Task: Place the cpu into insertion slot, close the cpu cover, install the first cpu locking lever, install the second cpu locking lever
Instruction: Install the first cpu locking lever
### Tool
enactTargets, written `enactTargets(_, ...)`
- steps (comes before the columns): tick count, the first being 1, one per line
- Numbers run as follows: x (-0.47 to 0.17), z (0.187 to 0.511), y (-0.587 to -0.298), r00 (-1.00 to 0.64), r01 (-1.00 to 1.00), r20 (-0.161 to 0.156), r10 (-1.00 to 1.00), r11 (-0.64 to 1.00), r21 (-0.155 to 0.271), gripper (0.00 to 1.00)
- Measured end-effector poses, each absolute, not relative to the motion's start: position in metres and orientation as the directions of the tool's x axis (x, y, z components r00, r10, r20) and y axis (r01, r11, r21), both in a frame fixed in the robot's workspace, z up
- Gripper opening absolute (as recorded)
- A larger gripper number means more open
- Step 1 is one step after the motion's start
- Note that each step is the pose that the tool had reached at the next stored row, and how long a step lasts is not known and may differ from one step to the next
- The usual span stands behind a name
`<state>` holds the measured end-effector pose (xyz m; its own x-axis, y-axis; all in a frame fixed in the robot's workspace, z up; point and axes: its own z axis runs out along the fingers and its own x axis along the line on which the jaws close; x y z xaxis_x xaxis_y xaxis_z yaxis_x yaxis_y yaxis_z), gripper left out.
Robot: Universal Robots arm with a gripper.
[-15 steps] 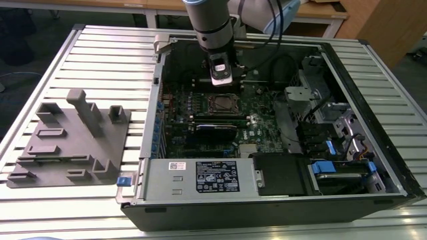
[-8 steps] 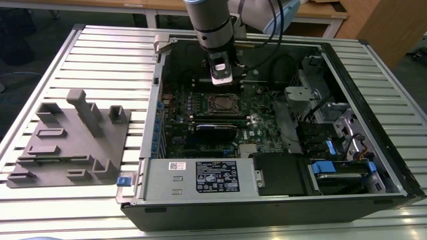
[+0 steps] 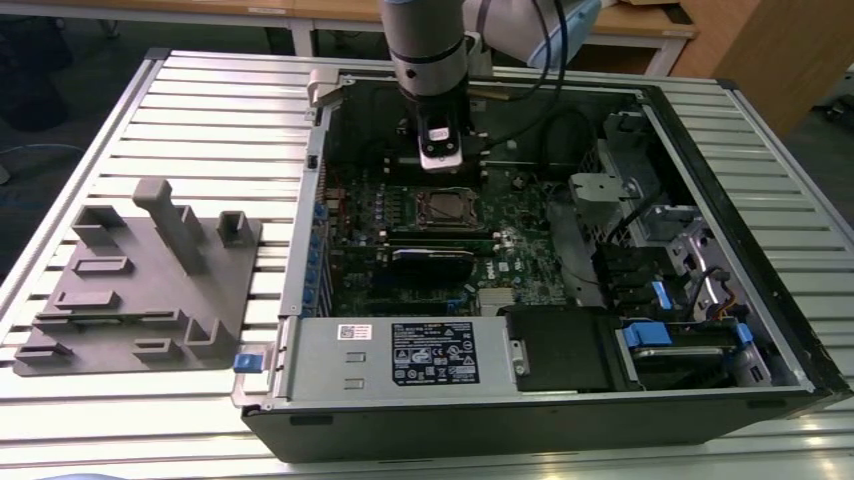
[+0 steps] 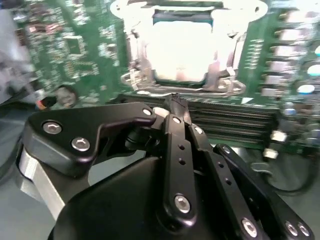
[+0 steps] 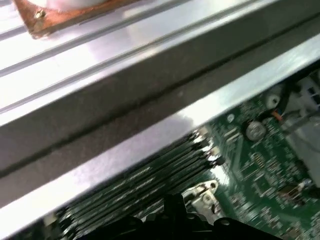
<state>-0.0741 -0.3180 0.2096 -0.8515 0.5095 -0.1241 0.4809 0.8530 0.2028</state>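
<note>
Exterior view: open computer case (image 3: 534, 250) lying on a slatted metal table (image 3: 200, 110), green motherboard (image 3: 521, 265) exposed inside. Grey fixture block (image 3: 140, 280) on the table at the exterior view's left, right beside the case. Arm reaching down into the case, gripper (image 3: 442, 165) hanging just beyond the far edge of the insertion slot (image 3: 447, 208), close above the board. Silver-grey labelled box (image 3: 434, 352) at the near side of the case.

Second wrist view: gripper (image 4: 175, 100) with black fingers (image 4: 177, 150) pressed together at the tip, closed on nothing visible. Tip pointing at the row of dark memory slots (image 4: 235, 125) just beside the insertion slot (image 4: 182, 50). Inside the slot, the cpu (image 4: 181, 50), seated flat, its metal top washed out by glare. Silvery frame around it probably the cpu cover (image 4: 220, 80) lying down over the chip's edges, though glare leaves that unsure. State of the locking levers not readable.

First wrist view: case edge as a bright metal rail (image 5: 150, 135), green board and the memory slots (image 5: 150, 190) below it.
</note>
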Motion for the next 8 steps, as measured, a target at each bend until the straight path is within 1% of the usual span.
enactTargets(2, -0.0738, 0.2095, -0.3182, -0.855, 0.486, -0.106, 0.508, 0.855, 0.181, 0.11)
enactTargets(8, -0.0721, 0.2096, -0.3183, -0.873, 0.46, -0.094, 0.478, 0.872, 0.167, 0.11)
